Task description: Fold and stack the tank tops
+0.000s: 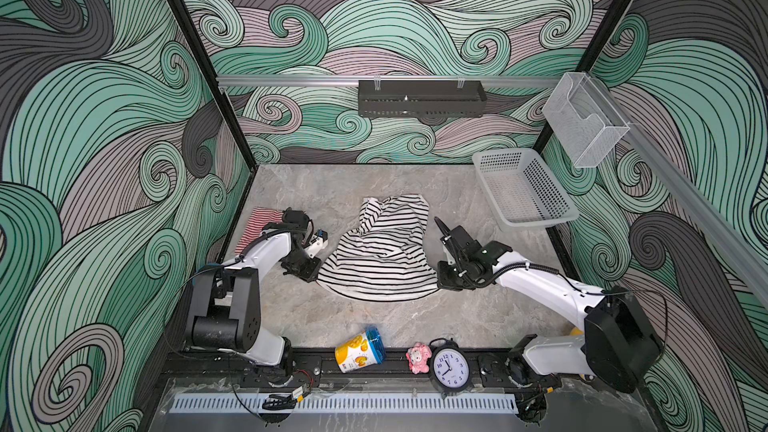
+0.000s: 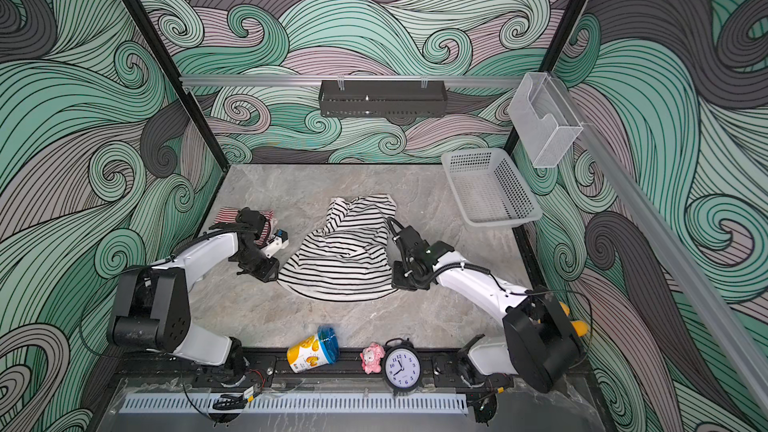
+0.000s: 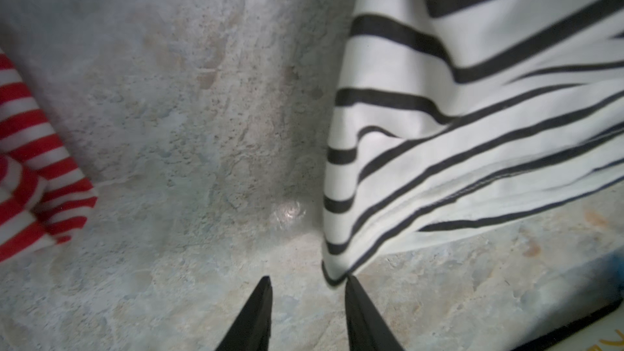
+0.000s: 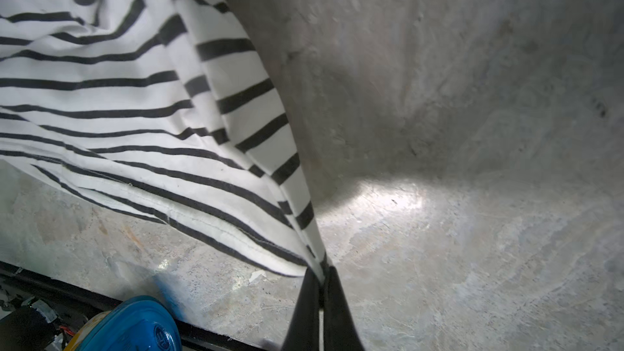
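Behind the black-and-white tank top [image 1: 382,255], bare desk [image 1: 332,184] lets me pass; a mesh basket [image 1: 544,184] blocks its far right, a can [image 1: 359,349] and alarm clock [image 1: 451,367] its front.

White arms [image 1: 266,247] — black joints [image 1: 226,305], ribbed cables [image 1: 540,266], pointed black end effectors [image 3: 307,280].

Only the clock [image 1: 451,369] [image 2: 402,369] can be read: black numbers 1 to 12 stand around its white face, in both top views. The yellow can [image 1: 358,350] has a printed label with some small writing (too blurred to read). On its blue lid [image 4: 135,325], in the right wrist view, there is a raised mark, but I cannot tell the letters.
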